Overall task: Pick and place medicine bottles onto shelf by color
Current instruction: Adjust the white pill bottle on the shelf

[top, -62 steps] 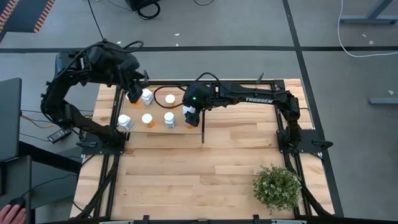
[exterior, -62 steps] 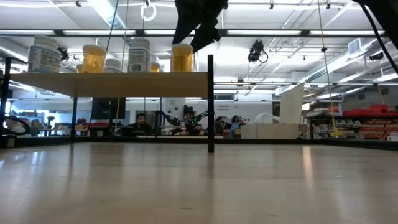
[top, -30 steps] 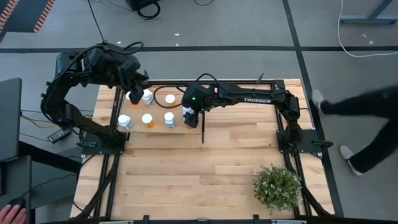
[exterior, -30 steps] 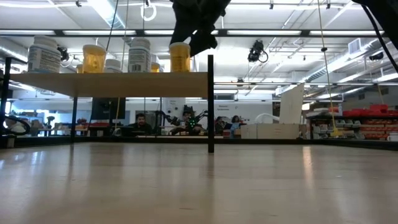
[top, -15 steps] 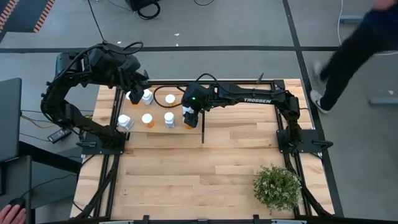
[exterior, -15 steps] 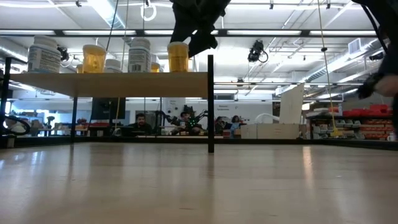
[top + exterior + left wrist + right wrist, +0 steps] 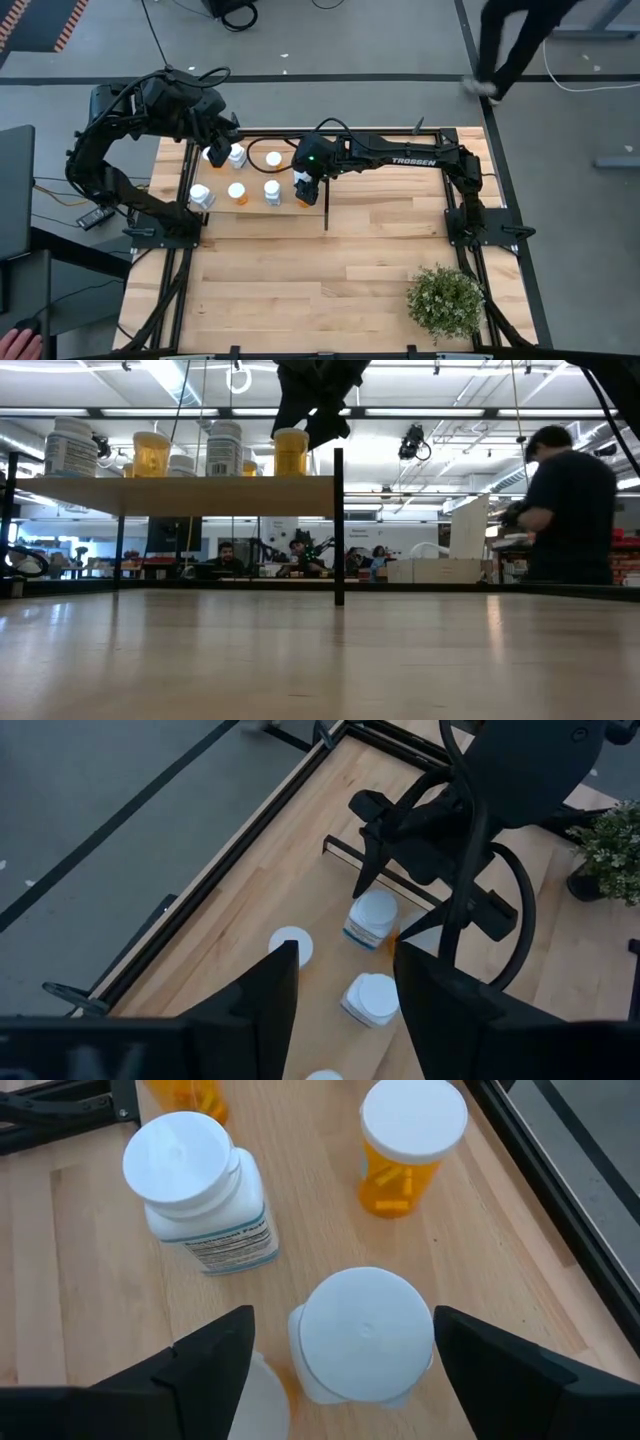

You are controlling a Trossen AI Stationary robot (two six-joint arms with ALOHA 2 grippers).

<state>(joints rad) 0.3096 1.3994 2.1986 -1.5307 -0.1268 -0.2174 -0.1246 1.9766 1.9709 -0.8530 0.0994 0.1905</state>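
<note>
Several small medicine bottles with white caps stand on the raised light-wood shelf (image 7: 255,208), some orange, some white. My right gripper (image 7: 305,183) is open above the shelf's right end. Its fingers stand on either side of a white bottle's white cap (image 7: 365,1335). That bottle (image 7: 291,452) stands upright on the shelf beside the black divider (image 7: 339,525). My left gripper (image 7: 215,145) is open and empty, high over the shelf's far left bottles (image 7: 375,915).
Another white bottle (image 7: 195,1190) and an orange bottle (image 7: 410,1145) stand close beyond my right gripper. A bushy potted plant (image 7: 445,300) sits at the near right corner. The plank tabletop (image 7: 330,270) lies in front of the shelf. A person (image 7: 565,510) stands beyond the table.
Both arms have kept still. A person has walked past beyond the table's far right corner.
</note>
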